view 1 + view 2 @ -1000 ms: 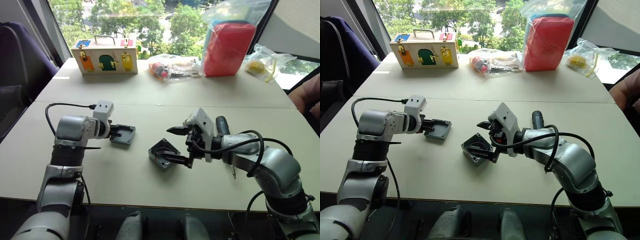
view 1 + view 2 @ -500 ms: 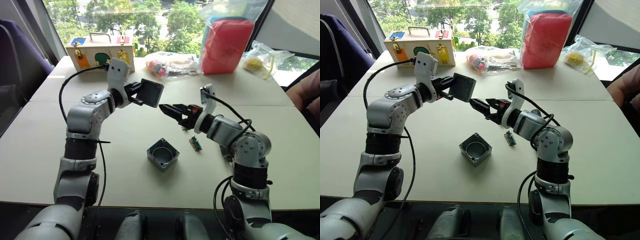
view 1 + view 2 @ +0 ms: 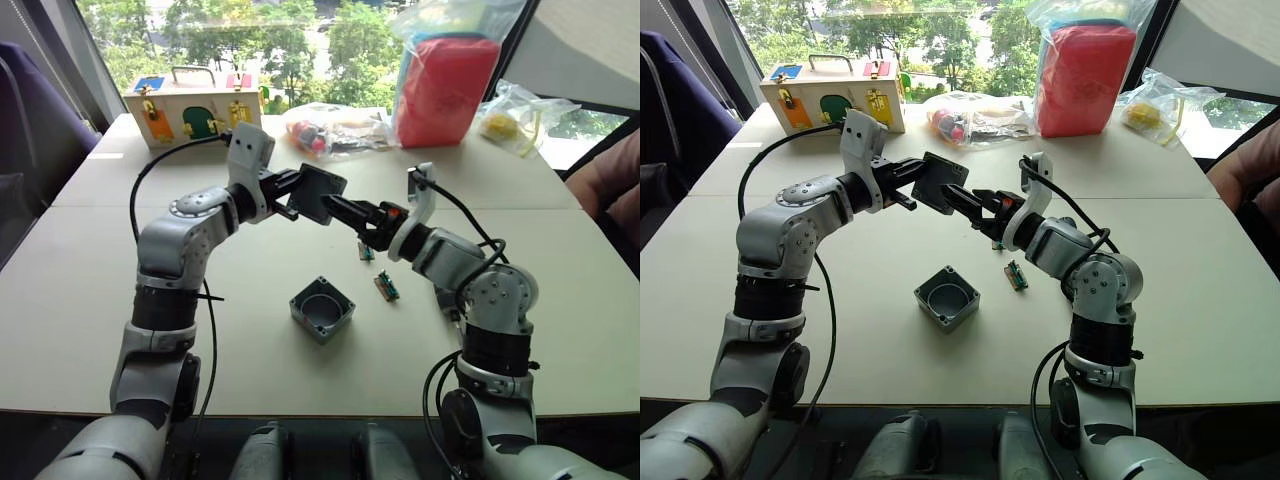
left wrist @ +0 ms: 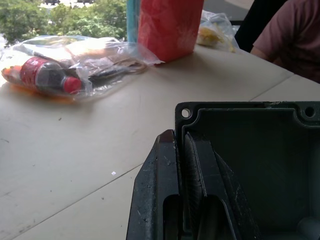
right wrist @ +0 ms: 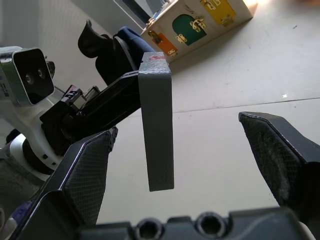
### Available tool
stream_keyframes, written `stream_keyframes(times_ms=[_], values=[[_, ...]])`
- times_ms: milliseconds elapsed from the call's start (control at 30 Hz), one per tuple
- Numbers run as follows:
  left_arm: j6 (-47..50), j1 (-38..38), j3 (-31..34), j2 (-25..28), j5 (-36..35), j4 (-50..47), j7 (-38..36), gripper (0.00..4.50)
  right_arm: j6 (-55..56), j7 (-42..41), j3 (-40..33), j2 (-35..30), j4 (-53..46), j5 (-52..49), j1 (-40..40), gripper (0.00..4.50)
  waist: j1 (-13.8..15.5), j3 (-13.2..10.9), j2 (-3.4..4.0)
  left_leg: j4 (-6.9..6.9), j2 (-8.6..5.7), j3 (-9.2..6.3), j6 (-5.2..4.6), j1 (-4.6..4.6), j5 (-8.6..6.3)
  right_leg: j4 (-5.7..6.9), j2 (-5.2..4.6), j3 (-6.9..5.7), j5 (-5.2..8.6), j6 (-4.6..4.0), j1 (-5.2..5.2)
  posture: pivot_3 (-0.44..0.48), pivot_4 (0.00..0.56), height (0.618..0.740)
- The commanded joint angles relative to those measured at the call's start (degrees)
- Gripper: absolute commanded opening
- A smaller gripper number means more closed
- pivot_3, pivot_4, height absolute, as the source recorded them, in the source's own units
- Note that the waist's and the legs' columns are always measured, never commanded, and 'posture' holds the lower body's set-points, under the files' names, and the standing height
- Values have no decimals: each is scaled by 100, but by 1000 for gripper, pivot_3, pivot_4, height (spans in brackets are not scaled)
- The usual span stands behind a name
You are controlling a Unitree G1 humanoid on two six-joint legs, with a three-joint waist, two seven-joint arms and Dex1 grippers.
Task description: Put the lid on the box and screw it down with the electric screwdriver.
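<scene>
No writing legible; left tool point(image 3: 292, 197) grips the lid point(image 3: 320, 193).

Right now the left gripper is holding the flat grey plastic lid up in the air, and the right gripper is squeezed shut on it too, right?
Not quite. The left gripper does hold the flat grey plastic lid aloft, but the right gripper is open around it, as the right wrist view shows.

Matt grey plastic lid point(image 5: 156, 131); textured black fingers point(image 5: 272, 155); smooth table point(image 3: 90, 290).
</scene>
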State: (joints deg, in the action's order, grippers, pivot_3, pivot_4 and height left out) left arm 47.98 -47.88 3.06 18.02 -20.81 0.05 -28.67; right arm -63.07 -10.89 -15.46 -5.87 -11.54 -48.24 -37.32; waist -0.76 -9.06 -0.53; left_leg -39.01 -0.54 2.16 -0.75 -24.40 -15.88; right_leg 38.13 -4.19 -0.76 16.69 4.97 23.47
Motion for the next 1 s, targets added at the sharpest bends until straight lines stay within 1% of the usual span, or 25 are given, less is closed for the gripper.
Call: stream_keyframes(times_ms=[33,67,100,167,200,233,267,333,500,533,567,667,700,733,800,833,867,900,1000], values=[[-121,-79,61,40,-98,-171,-41,0,134,47,-51,42,-208,-214,-61,3451,6,0,0,0,0,0,-1,0,0,0,0,0,0,0,0,0,150,740],[-124,-81,68,35,-108,-170,-44,0,140,59,-43,45,-218,-230,-44,3156,6,0,0,0,0,0,-1,0,-1,0,-1,0,0,0,0,0,150,740],[-116,-90,76,21,-125,-170,-38,0,143,73,-42,55,-223,-250,-28,2706,5,0,0,0,0,0,-2,0,-1,-1,-1,0,0,0,-1,0,150,740],[-96,-96,81,4,-161,-201,-34,0,154,102,-37,76,-234,-290,-6,2012,1,0,0,0,0,0,-1,0,-1,-1,-1,0,0,0,0,0,150,740],[-86,-96,80,0,-179,-218,-32,0,163,115,-35,84,-234,-311,1,1560,-1,0,0,0,0,0,-2,0,-1,-1,0,0,0,0,0,0,150,740],[-78,-92,78,-1,-201,-238,-34,0,177,127,-28,88,-232,-327,8,1224,-2,0,0,0,0,0,-2,0,-1,-1,0,0,0,0,0,0,150,740],[-67,-85,79,0,-231,-264,-40,0,192,142,-24,98,-223,-346,15,736,-2,0,0,0,0,0,-2,0,-1,-1,0,0,0,0,0,0,150,740],[-55,-74,82,5,-267,-300,-45,0,216,170,-16,113,-208,-376,25,130,-1,0,0,1,0,0,-3,0,-2,-1,0,1,0,0,0,0,150,740],[-26,-64,148,71,-357,-336,-129,0,236,252,-33,166,-171,-478,25,134,-1,0,0,1,0,0,-4,0,-2,-2,0,1,0,0,0,0,150,740],[-45,-65,151,99,-357,-326,-158,676,240,254,-30,167,-171,-490,26,134,-2,0,0,1,0,0,-5,0,-3,-2,0,1,0,0,0,0,150,740],[-51,-77,207,134,-424,-290,-227,914,246,251,-25,168,-173,-502,23,134,-2,0,0,1,1,0,-5,0,-3,-2,0,1,0,0,0,0,150,740],[-2,-133,408,251,-698,-202,-420,2127,254,251,-12,151,-196,-533,25,134,-5,0,0,1,1,-1,-4,0,-3,-2,0,1,0,0,0,0,150,740],[3,-140,437,282,-749,-186,-442,2413,258,253,-6,144,-200,-540,26,134,-7,0,0,1,1,-1,-5,0,-3,-2,0,1,0,0,0,0,150,740],[43,-155,524,333,-846,-170,-484,2915,272,253,8,130,-211,-530,30,134,-6,0,0,1,1,-1,-5,0,-3,-2,0,1,0,0,0,0,150,740],[342,-164,716,533,-1122,-185,-633,3586,346,249,65,60,-267,-414,48,134,-8,0,0,2,1,-1,-5,0,-3,-2,0,1,0,0,0,0,150,740],[564,-153,800,725,-1297,-193,-798,4005,512,228,192,-75,-351,-153,74,134,-13,0,0,2,1,-1,-6,0,-3,-2,0,1,0,0,0,0,150,740],[716,-144,840,856,-1416,-203,-899,4285,640,210,286,-181,-409,28,96,134,-20,-1,1,2,1,-1,-6,0,-3,-2,1,1,0,0,1,0,150,740],[854,-129,891,1036,-1531,-178,-1028,4409,853,211,396,-303,-482,284,129,134,-21,-1,2,2,1,-1,-8,0,-5,-3,1,1,0,0,1,0,150,740],[1150,-150,1066,1489,-1756,73,-1286,4409,1900,-105,1130,-1103,-929,1533,431,134,-5,-2,3,2,1,-1,-9,0,-5,-4,3,1,1,1,2,0,150,740]])
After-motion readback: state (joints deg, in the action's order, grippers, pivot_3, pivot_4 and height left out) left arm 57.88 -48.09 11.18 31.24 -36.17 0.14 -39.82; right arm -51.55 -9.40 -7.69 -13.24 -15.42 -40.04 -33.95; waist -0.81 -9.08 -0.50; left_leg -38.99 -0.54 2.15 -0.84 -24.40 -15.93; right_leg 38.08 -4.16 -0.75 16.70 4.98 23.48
